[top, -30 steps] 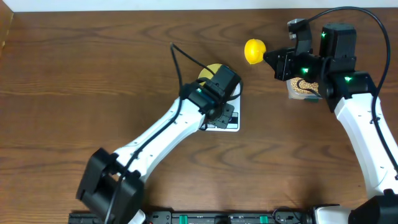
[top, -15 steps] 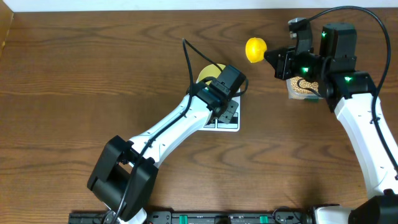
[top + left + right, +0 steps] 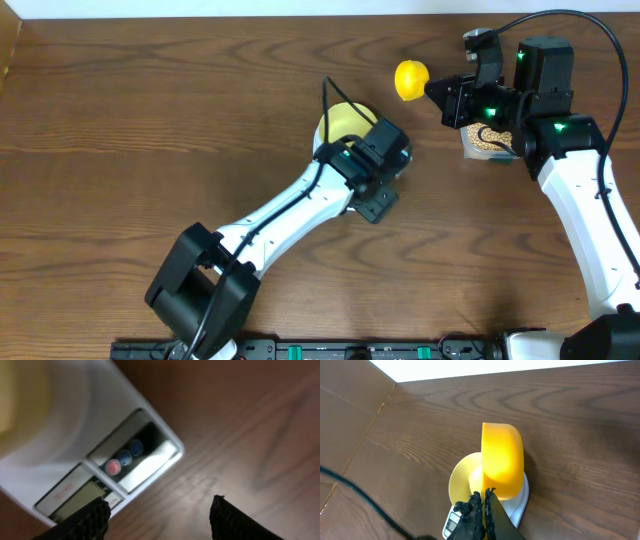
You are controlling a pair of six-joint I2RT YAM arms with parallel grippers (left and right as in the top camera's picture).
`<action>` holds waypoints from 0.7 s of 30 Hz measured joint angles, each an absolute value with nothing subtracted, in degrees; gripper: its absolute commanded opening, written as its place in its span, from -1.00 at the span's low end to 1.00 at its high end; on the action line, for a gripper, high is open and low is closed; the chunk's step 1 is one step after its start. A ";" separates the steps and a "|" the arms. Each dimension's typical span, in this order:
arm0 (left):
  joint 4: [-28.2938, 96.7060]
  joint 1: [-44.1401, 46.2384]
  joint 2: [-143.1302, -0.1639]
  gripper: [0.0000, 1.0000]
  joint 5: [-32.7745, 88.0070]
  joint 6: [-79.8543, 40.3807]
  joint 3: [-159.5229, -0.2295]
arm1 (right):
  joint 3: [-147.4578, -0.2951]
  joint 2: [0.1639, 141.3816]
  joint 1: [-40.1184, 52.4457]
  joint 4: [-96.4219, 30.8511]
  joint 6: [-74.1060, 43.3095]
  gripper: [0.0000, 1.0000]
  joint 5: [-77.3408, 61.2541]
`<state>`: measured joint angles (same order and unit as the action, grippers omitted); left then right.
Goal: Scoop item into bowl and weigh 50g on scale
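Note:
The white scale (image 3: pixel 75 445) shows its display and red and blue buttons in the left wrist view. The pale-yellow bowl (image 3: pixel 340 122) stands on it. My left gripper (image 3: pixel 160 520) is open and empty, low over the scale's front corner and the table. In the overhead view my left gripper (image 3: pixel 378 195) hides most of the scale. My right gripper (image 3: pixel 485 499) is shut on the handle of the bright yellow scoop (image 3: pixel 502 460), held high, right of the bowl (image 3: pixel 462 480) and scale (image 3: pixel 519 505). Tan beans (image 3: pixel 485 140) lie in the clear tub under my right arm.
The clear tub (image 3: pixel 470 150) stands at the back right, partly hidden by the right arm. The scoop (image 3: pixel 410 80) hangs between the tub and the bowl. A cardboard wall (image 3: pixel 350 390) stands along the table's far left edge.
My left arm has swung to the right across the scale's front, and now covers the display in the overhead view. The right arm and scoop have stayed still.

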<state>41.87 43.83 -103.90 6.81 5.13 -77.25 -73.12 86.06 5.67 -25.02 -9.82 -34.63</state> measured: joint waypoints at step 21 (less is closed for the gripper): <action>39.57 44.01 -110.69 0.35 7.62 11.92 -77.23 | -73.12 86.06 5.67 -24.99 -9.82 -0.98 -34.63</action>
<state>39.57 44.01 -110.69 7.62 11.92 -77.23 -73.12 86.06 5.67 -24.99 -9.82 -34.63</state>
